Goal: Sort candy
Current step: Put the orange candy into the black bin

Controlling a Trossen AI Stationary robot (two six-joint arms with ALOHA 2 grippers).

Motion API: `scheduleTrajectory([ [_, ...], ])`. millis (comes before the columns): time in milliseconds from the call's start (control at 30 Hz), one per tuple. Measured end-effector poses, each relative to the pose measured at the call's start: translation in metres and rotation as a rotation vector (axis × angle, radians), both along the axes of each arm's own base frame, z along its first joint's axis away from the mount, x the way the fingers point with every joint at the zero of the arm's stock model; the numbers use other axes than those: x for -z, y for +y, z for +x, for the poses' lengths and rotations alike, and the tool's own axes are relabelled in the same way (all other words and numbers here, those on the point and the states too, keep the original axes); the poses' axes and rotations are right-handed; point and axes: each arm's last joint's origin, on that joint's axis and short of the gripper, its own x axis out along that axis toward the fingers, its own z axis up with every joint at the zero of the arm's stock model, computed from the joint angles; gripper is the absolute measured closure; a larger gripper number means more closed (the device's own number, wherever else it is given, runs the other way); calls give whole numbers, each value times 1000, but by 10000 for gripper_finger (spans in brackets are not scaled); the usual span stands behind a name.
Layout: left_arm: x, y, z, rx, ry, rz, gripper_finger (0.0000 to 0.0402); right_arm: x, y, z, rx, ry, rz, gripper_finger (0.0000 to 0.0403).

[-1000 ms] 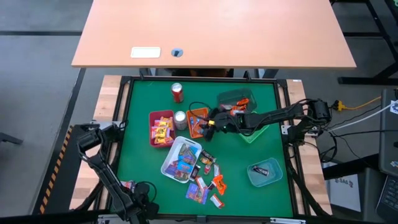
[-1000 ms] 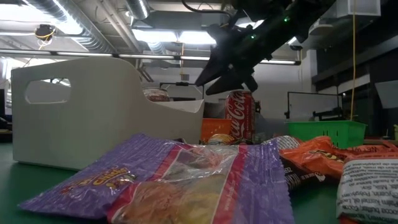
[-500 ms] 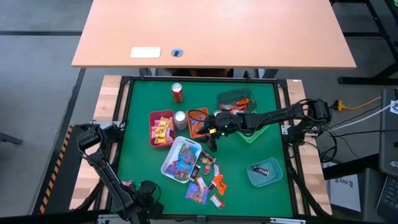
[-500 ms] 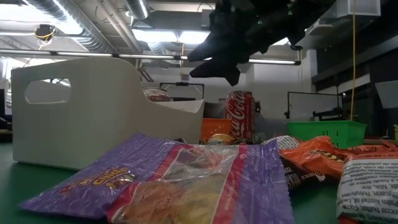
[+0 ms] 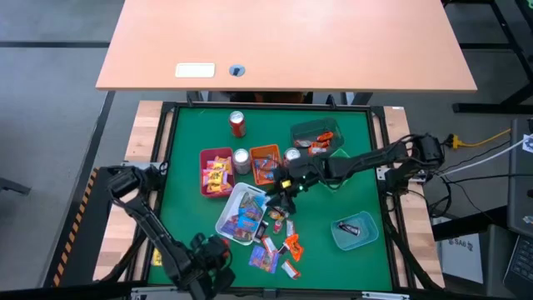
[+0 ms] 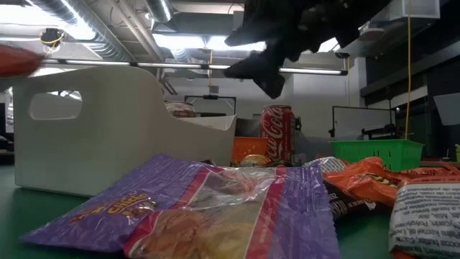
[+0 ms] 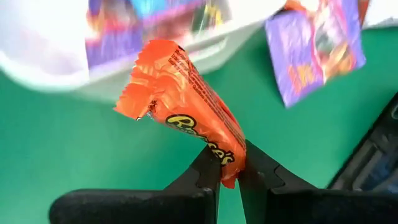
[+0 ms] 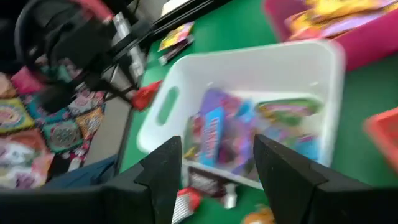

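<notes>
Loose candy (image 5: 279, 243) in purple, orange and dark wrappers lies on the green mat near the table's near edge, and more fills the white tray (image 5: 243, 212). My left gripper (image 5: 218, 250) is near the front edge, left of the pile, shut on an orange Reese's candy (image 7: 186, 106). My right gripper (image 5: 281, 187) hovers open over the white tray's right rim (image 8: 336, 68), holding nothing. In the right wrist view its fingers stand wide apart around (image 8: 217, 162). The low view shows it high overhead (image 6: 269, 72). My left gripper pinches the orange Reese's candy by one crimped end (image 7: 225, 155) between its two fingertips. The rest of the wrapper sticks out beyond the fingers, clear of the mat.
A pink tray (image 5: 216, 173) with yellow sweets, an orange tray (image 5: 265, 162), a dark green tray (image 5: 315, 133), a light green basket (image 5: 337, 182) and a teal tray (image 5: 354, 232) stand on the mat. A red can (image 5: 237, 123) stands behind the trays and two silver cans (image 5: 241, 158) stand among them.
My right gripper has moved from above the orange tray toward the table's near edge, to over the white tray's right rim, staying open. My left gripper has swung right along the near edge toward the white tray and the candy pile.
</notes>
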Motion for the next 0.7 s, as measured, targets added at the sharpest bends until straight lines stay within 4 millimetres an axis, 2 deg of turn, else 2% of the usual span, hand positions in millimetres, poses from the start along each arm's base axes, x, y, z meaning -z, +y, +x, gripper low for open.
scheduleTrajectory([
  [167,-1,15,16,46,-10,91,374,0,25,-4,-60,9,18,203],
  [433,-3,32,40,149,-24,193,374,0,56,-11,-28,96,163,203],
  [700,-6,39,56,220,-71,238,374,0,65,-14,-27,123,205,203],
])
